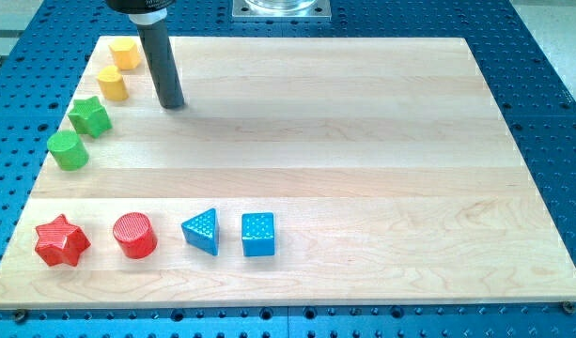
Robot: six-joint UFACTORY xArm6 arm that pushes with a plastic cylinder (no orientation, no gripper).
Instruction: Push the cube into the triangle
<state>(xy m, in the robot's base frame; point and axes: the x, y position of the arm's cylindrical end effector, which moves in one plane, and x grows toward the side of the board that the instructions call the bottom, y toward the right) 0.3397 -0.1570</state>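
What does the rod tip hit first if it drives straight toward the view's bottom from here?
Probably nothing: my tip would pass between the red cylinder and the blue triangle block. Depth is unclear, so it might clip the triangle's left point.

A pale wooden board (363, 141) with lengthwise grain lies flat on a blue perforated metal table (541, 84), evenly lit, with a grey metal mounting plate (280, 9) at the view's top edge just beyond the board.

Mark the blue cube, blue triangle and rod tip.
blue cube (258, 235), camera view, front face.
blue triangle (202, 231), camera view, middle of its top face.
my tip (173, 103), camera view, rod's lower end.
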